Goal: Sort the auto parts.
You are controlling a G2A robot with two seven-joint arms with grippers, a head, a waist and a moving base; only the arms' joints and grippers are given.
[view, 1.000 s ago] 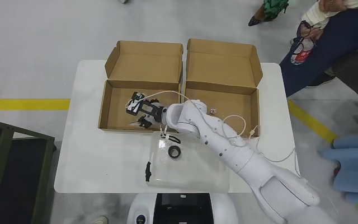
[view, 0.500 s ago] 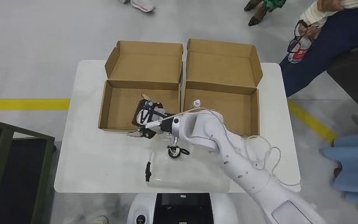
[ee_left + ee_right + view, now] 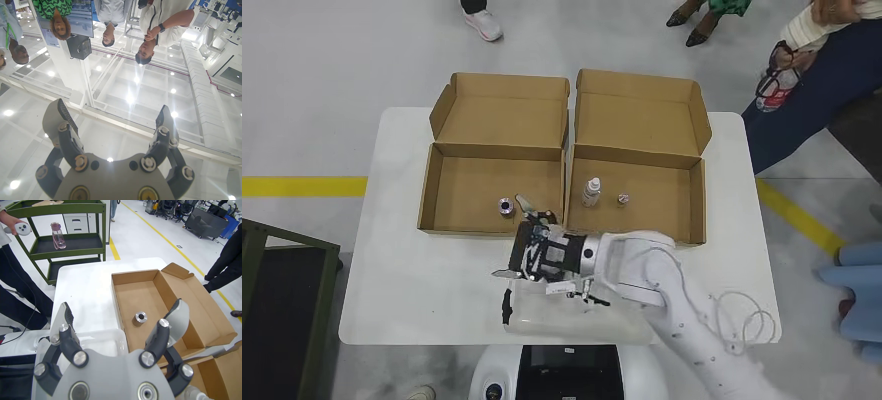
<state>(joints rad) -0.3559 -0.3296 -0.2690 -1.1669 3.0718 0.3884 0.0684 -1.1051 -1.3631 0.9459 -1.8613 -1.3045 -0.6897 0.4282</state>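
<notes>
The right gripper (image 3: 122, 309) has its fingers (image 3: 67, 313) spread and empty, one on each side of the near wall of the left cardboard box (image 3: 132, 277). A translucent plastic tray (image 3: 105, 340) lies on the worktop (image 3: 85, 285) behind them. Just past the fingertips, a short bored steel bushing (image 3: 140, 318) stands on the box floor with bare cardboard all round. The left gripper (image 3: 112, 108) is also spread and empty.
</notes>
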